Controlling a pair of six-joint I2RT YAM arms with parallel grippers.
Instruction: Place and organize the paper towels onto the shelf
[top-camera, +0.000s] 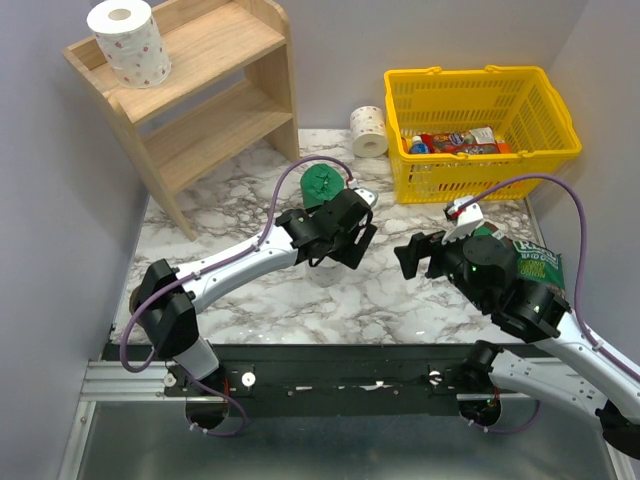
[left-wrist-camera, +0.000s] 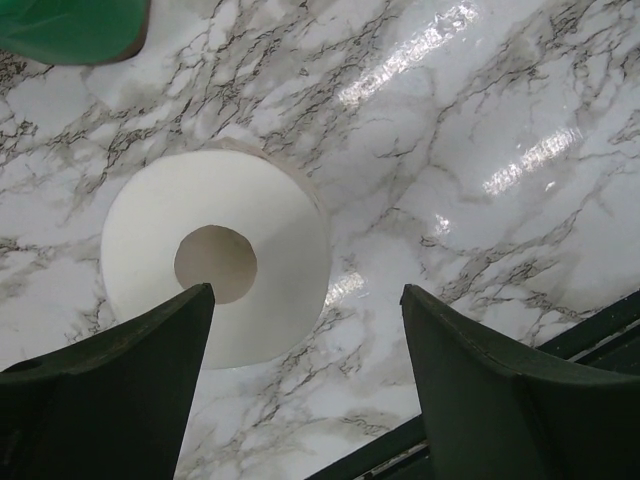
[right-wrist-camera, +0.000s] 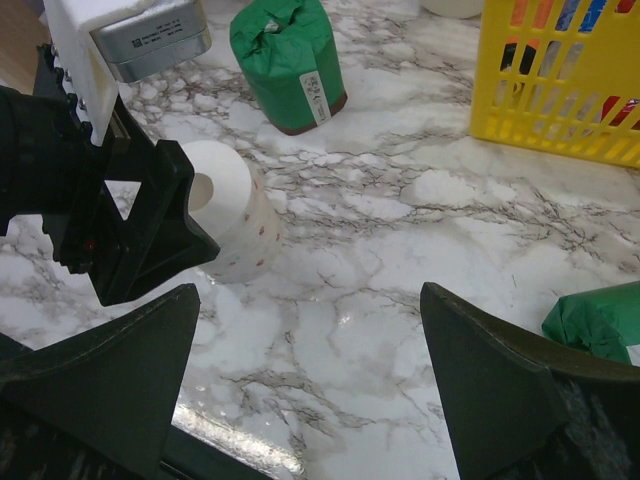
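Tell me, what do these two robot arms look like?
Both arms have silver-white links between bulky black joints. A thin purple cable loops along each. Each ends in two dark, wedge-shaped fingers, with a white camera mount at the wrist.

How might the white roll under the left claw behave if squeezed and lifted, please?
Probably soft: the white roll is wound paper around a hollow core, so a hard squeeze may dent it. Likely light for its size. Standing on end on the table, it should not roll, though a sideways push could tip it.
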